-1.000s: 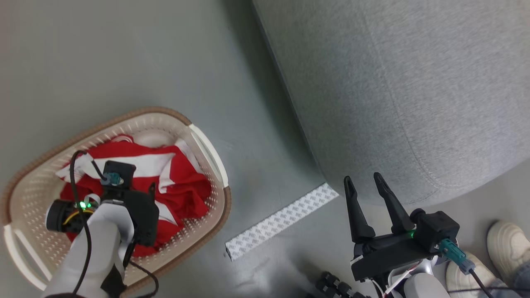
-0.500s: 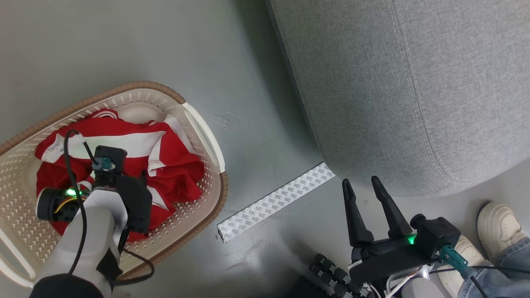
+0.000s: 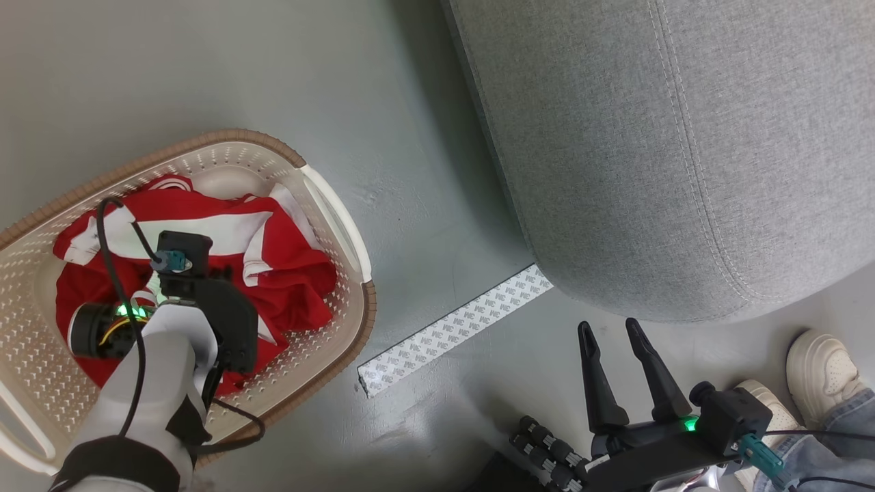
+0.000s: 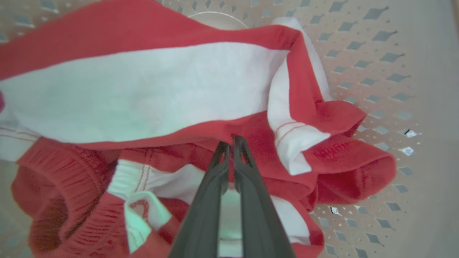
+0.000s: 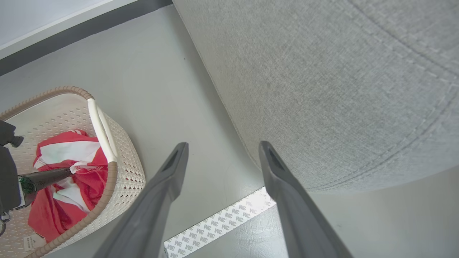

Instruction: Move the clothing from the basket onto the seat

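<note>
The clothing is a heap of red fabric with white panels lying in the cream perforated basket on the floor at the left. My left arm reaches down into the basket. My left gripper is shut, its tips pinching a red fold just under the broad white panel. My right gripper hangs open and holds nothing, low at the right, just in front of the rounded corner of the light-grey seat. The right wrist view shows the basket's brown rim, the clothing and the seat.
A white patterned tape strip lies on the grey floor between basket and seat. A person's pale shoes stand at the lower right beside my right arm. Dark rollers of my base show at the bottom.
The head camera has shifted, sliding basket and seat across the picture. My right gripper now sits lower in the view, farther from the seat's corner. My left arm stays in the basket.
</note>
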Available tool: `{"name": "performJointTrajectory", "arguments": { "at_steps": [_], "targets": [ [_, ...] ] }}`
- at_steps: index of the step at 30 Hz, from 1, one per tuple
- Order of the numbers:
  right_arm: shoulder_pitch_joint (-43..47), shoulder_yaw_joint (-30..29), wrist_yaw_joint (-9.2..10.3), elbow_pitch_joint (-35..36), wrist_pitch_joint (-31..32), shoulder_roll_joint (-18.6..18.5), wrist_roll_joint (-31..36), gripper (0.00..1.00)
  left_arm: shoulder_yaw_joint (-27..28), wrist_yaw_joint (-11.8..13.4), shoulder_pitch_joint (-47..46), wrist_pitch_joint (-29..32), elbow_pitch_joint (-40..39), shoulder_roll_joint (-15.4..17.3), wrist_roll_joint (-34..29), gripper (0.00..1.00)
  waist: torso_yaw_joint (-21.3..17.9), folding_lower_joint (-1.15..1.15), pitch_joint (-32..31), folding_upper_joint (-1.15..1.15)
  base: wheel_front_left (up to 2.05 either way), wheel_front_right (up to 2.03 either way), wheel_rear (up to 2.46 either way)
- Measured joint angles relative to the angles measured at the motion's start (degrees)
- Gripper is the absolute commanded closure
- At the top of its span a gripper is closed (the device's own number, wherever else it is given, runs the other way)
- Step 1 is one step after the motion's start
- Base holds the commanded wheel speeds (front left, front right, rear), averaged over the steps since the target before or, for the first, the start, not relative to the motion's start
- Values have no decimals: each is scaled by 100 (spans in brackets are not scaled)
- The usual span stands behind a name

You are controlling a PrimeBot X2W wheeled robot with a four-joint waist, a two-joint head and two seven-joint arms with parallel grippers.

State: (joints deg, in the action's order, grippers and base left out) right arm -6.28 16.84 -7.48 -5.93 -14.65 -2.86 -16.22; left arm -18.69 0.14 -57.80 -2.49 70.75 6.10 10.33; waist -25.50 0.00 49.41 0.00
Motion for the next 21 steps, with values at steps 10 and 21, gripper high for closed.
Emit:
{"name": "performJointTrajectory", "arguments": {
  "at_steps": [10, 21],
  "targets": [
    [-404, 219, 0, -64, -9, 1, -38, 0, -32, -226, -221, -289, 82, 55, 118, 100, 51, 0, -1, 0, 0, 0, 0],
    [-909, 175, 0, -566, -20, 9, 135, 0, -105, -516, 73, -788, -46, -209, 379, 100, 250, 0, -417, 0, 0, 0, 0]
  ]
}}
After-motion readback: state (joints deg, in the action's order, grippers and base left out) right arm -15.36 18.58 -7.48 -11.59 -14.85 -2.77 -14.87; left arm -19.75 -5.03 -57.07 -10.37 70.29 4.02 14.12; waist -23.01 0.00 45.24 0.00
